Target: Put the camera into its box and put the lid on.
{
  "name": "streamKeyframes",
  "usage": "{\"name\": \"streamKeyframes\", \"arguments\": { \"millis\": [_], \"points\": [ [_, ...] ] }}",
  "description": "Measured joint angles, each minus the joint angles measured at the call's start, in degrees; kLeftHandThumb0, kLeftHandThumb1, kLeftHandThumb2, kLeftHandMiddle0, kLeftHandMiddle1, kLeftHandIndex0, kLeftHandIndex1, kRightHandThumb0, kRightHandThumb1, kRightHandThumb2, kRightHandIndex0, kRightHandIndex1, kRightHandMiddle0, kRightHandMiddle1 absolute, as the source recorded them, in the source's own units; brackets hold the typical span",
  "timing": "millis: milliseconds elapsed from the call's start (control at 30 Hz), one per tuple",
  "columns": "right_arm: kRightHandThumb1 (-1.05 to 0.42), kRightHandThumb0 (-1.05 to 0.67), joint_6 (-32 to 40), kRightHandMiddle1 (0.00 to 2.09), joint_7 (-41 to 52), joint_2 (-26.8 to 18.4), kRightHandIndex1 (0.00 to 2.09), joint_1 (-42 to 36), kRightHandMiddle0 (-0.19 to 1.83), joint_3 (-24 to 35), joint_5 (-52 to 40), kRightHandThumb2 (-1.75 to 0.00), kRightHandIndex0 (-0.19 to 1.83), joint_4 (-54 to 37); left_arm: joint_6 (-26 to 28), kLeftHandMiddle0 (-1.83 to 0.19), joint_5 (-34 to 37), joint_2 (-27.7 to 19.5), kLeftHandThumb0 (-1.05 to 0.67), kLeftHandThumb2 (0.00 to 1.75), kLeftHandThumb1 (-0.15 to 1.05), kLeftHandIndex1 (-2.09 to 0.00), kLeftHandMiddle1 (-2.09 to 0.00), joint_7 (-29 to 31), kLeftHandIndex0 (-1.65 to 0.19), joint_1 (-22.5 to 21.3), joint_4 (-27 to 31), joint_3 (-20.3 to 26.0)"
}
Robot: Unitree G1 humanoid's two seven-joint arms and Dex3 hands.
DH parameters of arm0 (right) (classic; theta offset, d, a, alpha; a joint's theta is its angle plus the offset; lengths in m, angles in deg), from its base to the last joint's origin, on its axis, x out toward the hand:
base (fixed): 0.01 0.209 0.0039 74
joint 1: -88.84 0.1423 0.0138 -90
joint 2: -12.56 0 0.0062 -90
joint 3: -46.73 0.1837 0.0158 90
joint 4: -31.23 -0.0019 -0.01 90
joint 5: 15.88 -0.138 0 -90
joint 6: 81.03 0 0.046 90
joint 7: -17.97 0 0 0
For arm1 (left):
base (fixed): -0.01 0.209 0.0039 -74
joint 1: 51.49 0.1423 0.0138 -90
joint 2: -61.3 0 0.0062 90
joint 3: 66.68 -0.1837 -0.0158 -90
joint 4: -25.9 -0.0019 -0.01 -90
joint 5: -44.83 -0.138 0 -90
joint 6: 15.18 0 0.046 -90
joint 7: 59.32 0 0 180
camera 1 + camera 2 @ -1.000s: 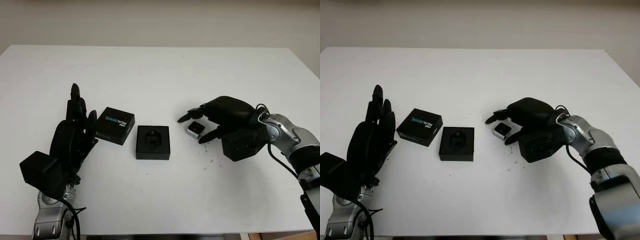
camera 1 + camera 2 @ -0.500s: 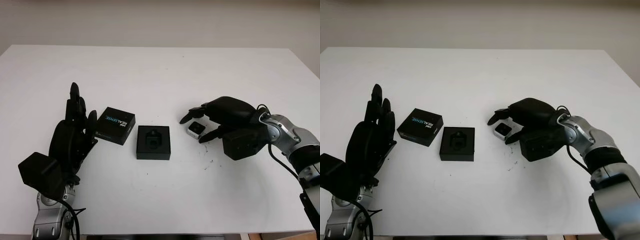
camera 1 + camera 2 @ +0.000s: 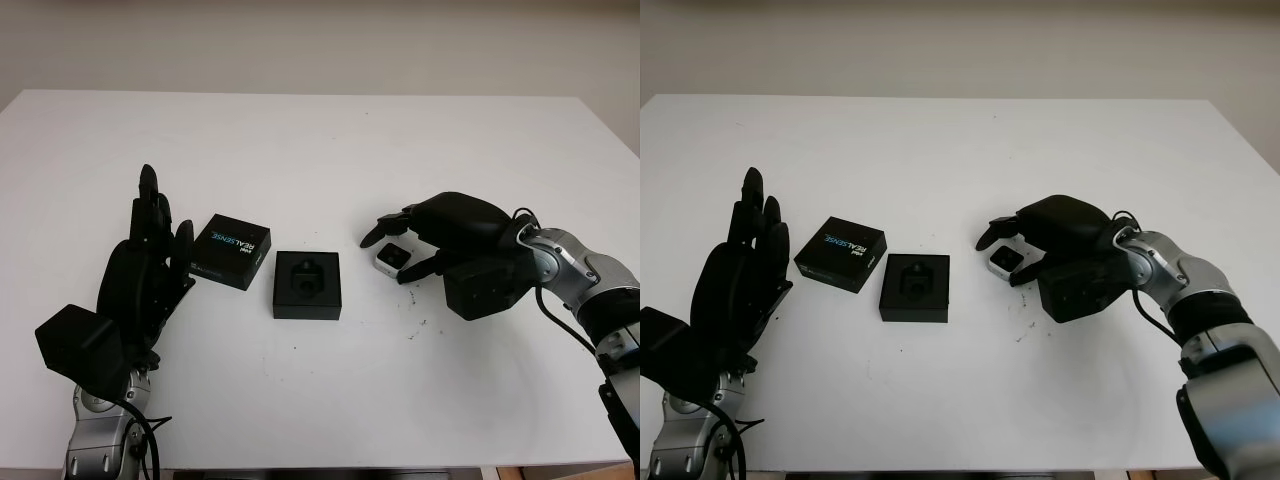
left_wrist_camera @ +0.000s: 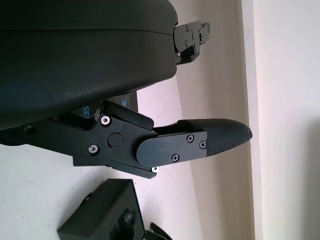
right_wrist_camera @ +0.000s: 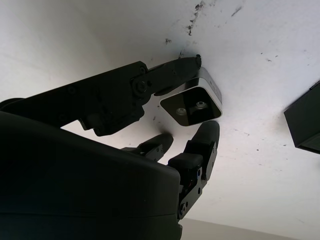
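A small silver camera (image 3: 392, 258) lies on the white table (image 3: 320, 140), right of centre. My right hand (image 3: 1000, 260) arches over it, thumb on one side and fingers (image 5: 202, 142) on the other, still partly open. The black box (image 3: 306, 285) stands open in the middle, its foam insert showing. The lid (image 3: 232, 250), black with REALSENSE lettering, lies flat just left of the box. My left hand (image 3: 150, 255) is open, held upright beside the lid, apart from it.
Small dark marks (image 3: 420, 325) dot the tabletop in front of my right hand. The table's front edge (image 3: 320, 468) runs close to both forearms. The far half of the table is bare white surface.
My right hand's fingers have drawn in around the camera, and the camera has stayed in place. The left hand, box and lid have not moved.
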Motion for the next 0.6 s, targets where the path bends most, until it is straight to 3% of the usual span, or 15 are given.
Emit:
{"name": "streamKeyframes", "arguments": {
  "millis": [600],
  "points": [
    [-0.89, -0.29, 2.54, 0.63, 0.14, -0.03, 0.29, 1.91, 0.43, -1.24, 2.15, -0.06, 0.53, 0.5, 0.6, 0.19, -0.4, 0.0, -0.75, 0.55, 1.05, 0.0, 0.0, -0.1, 0.19, 0.0, 0.09, -0.04]
  ]
}}
